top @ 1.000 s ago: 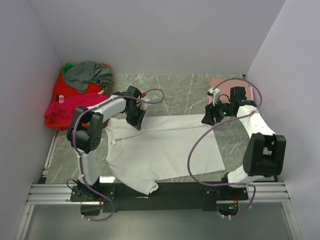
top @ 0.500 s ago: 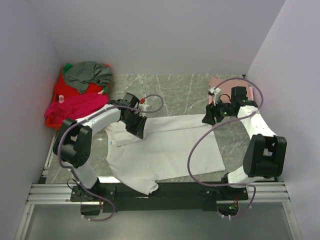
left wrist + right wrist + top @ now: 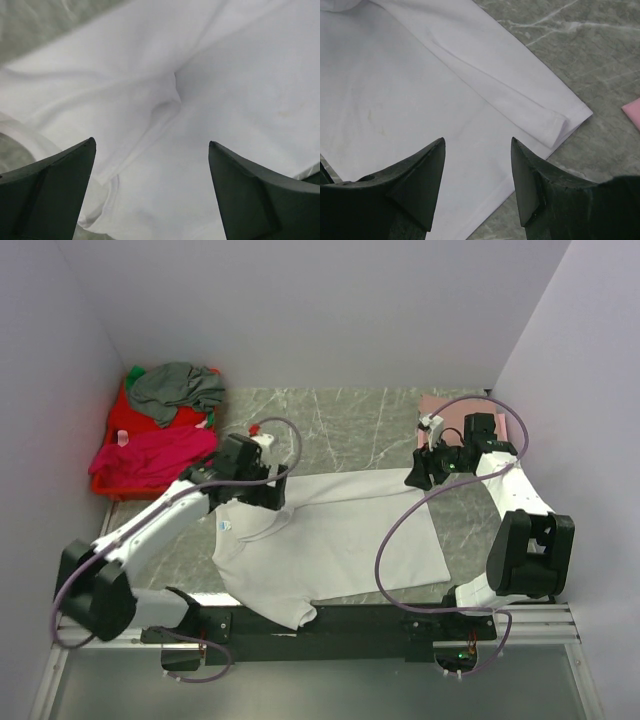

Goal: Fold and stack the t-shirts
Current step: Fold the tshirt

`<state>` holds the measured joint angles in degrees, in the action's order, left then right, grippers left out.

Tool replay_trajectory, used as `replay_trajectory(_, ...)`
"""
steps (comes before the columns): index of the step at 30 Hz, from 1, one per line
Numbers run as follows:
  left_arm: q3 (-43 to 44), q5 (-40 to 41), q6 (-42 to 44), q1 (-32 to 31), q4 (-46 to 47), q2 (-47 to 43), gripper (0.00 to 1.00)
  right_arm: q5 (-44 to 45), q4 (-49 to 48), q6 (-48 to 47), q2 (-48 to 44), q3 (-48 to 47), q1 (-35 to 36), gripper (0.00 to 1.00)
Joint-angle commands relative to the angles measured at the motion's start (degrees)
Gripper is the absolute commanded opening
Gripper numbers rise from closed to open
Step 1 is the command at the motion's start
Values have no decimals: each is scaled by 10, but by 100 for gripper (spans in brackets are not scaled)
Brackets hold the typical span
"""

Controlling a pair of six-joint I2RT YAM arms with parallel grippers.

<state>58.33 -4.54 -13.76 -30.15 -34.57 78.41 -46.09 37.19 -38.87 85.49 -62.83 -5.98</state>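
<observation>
A white t-shirt (image 3: 340,540) lies spread across the marble table, its small light-blue neck label (image 3: 224,526) at the left. My left gripper (image 3: 268,495) hovers over the shirt's upper left part, open wide, nothing between its fingers. In the left wrist view the left gripper (image 3: 151,142) looks down on rumpled white t-shirt (image 3: 165,105) cloth. My right gripper (image 3: 413,478) stands open over the shirt's upper right corner. In the right wrist view the right gripper (image 3: 478,140) is empty above the white t-shirt (image 3: 395,85), whose hem corner (image 3: 560,122) is turned over.
A red basket (image 3: 100,485) at the back left holds a grey t-shirt (image 3: 180,388) and a magenta t-shirt (image 3: 150,455), with a bit of green (image 3: 210,418) showing. A pale pink t-shirt (image 3: 432,403) lies at the back right. Walls close in on three sides.
My left gripper has opened and let go of the white shirt's upper edge. The left arm has swung up and leftward. The right arm has not moved.
</observation>
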Motion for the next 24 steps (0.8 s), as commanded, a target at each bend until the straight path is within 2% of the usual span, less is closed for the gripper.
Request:
replay_trajectory(1, -33, 80, -44, 9, 61, -58, 99, -16, 5, -3, -26, -10, -4, 62)
replay_trajectory(4, -54, 98, -109, 37, 67, -63, 100, -12, 0, 0, -23, -9, -4, 62)
replay_trajectory(6, -72, 92, -158, 83, 77, -68, 99, 1, -10, 9, -21, -9, -4, 62)
replay_trajectory(7, -97, 82, -180, 99, 98, -73, 87, 4, -15, 14, -18, -9, -4, 62)
replay_trajectory(9, -123, 69, -233, 133, 128, -93, 78, 5, -19, 20, -14, -13, -5, 62)
replay_trajectory(10, -143, 72, -248, 139, 156, -99, 66, 4, -19, 21, -12, -14, -4, 62)
replay_trajectory(11, -146, 130, -288, 156, 170, -91, 60, 2, -19, 24, -6, -17, -4, 62)
replay_trajectory(14, -138, 145, -296, 162, 187, -64, 61, 2, -17, 24, -5, -18, -5, 62)
replay_trajectory(17, -114, 200, -300, 162, 184, -13, 65, 0, -19, 25, -6, -13, -4, 62)
replay_trajectory(21, -98, 255, -301, 163, 210, 31, 65, -2, -20, 26, -1, -14, -4, 62)
replay_trajectory(24, -85, 267, -306, 162, 225, 65, 65, -3, -19, 25, 3, -18, -4, 62)
